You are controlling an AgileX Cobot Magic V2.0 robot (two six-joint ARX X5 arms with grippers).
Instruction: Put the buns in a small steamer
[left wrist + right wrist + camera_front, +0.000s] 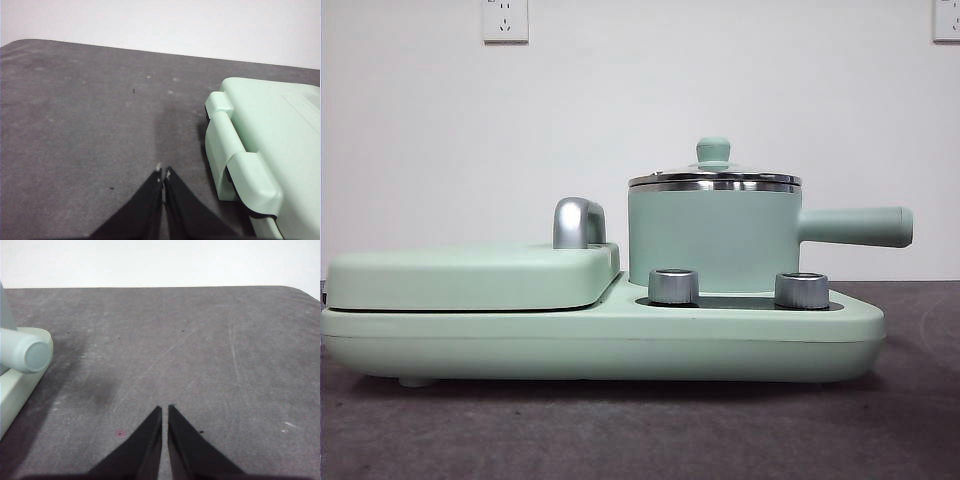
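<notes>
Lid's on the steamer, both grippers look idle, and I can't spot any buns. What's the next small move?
Probably bring the right gripper up to the green knob to lift the glass lid off the small steamer. The pot is covered, so nothing can go in yet. Its handle lies near that arm. Both grippers are shut and empty, the left gripper beside the flat hinged section. No buns show in any view.

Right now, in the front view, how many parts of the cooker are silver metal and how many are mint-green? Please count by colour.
Silver metal: 4 (two knobs, latch handle, lid rim)
Mint-green: 4 (small steamer, lid knob, flat hinged lid, base)
Total: 8
No buns are in view.
</notes>
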